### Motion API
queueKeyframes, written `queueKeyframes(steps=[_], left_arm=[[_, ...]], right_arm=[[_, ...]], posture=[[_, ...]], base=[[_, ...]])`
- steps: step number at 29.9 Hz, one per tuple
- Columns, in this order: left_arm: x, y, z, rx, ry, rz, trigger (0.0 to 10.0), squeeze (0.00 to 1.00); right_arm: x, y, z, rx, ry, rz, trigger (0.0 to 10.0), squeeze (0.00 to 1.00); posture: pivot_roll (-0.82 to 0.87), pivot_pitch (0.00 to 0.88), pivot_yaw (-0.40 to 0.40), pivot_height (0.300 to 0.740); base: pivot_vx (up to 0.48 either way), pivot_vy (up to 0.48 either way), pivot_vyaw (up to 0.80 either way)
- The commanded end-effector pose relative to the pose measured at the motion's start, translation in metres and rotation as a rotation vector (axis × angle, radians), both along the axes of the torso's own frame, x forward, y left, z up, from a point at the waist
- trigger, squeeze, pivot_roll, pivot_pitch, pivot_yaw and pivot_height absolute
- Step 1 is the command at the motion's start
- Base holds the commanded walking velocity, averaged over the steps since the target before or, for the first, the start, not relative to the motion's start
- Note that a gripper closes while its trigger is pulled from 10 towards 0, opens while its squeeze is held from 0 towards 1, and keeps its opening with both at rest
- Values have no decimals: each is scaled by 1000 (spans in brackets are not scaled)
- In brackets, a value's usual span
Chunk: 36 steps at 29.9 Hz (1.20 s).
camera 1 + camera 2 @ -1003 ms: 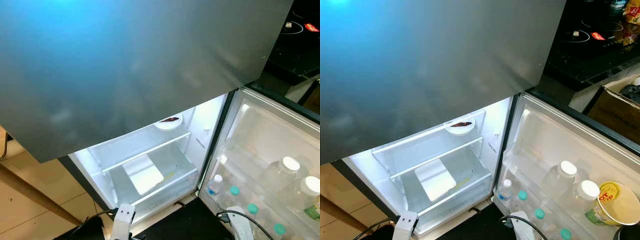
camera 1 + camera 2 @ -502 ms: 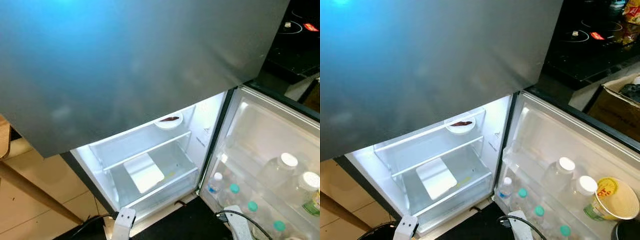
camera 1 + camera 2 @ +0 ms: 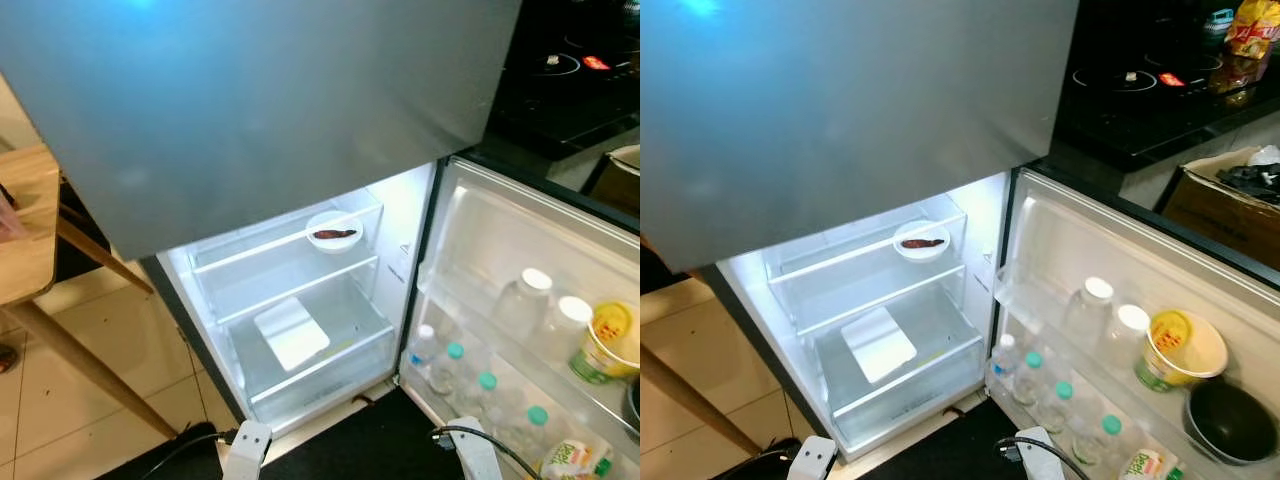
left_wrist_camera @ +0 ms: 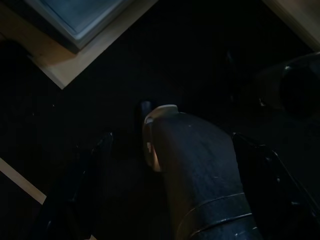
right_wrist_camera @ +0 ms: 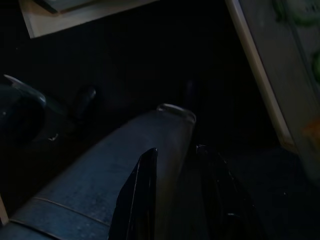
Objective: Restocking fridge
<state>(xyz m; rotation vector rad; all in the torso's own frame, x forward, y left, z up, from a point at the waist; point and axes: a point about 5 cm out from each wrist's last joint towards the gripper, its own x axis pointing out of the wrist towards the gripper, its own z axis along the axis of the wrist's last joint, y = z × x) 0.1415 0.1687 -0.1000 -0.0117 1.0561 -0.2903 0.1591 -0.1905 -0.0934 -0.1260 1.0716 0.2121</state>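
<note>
- i'm looking down at the open fridge (image 3: pixel 880 330); its lower compartment is lit, and the door (image 3: pixel 1110 300) is swung out on my right side.
- both arms hang low beside my legs. in the left wrist view the left pincer (image 4: pixel 170 150) is spread, one dark finger on either side of my leg, nothing between them.
- in the right wrist view the right pincer (image 5: pixel 175 165) has its two fingers near each other with a narrow gap; i hold nothing there either, and i'd call it nearly pressed together, though the shade makes it hard to be sure.
- the goods already stocked sit in the door bins: two white-capped jars (image 3: pixel 1090 310), a yellow cup (image 3: pixel 1175 350), a dark pan (image 3: pixel 1230 420) and a row of teal-capped bottles (image 3: pixel 1040 385) in the lowest bin.
- inside, a small bowl (image 3: pixel 922 241) with something dark in it rests on the upper shelf, and a flat white tray (image 3: pixel 880 345) lies on the bottom shelf, its long axis running front to back, slightly angled.
- the relation that matters: the fridge lies ahead of both pincers, the shelves toward my left and the door bins toward my right, so i judge the right arm nearer the bins and the left arm nearer the shelves.
- i see no item in hand to put away, so i judge the next move is to fetch one; a box (image 3: pixel 1230 200) stands on the floor beyond the door.
</note>
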Motion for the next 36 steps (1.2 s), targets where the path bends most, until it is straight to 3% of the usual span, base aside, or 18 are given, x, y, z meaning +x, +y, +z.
queueKeyframes(steps=[1, 19, 29, 36], left_arm=[[-4, -1, -2, 3, 19, 2, 10000, 0], [-6, 1, -2, 10, 21, 0, 10000, 0], [-4, 7, -1, -13, 25, 5, 10000, 0], [-6, 6, -1, -26, 38, 6, 10000, 0]], right_arm=[[-1, 0, -1, 0, 7, 1, 10000, 0], [-1, 0, 0, -2, 11, 14, 10000, 0], [0, 0, 0, -4, 9, 14, 10000, 0], [0, 0, 0, -4, 9, 14, 10000, 0]], posture=[[3, 33, -6, 740], [6, 36, -6, 740], [2, 34, -6, 740], [3, 34, -6, 740]], base=[[-435, 0, 0], [-429, 0, 0], [0, 0, 0], [0, -445, 0]])
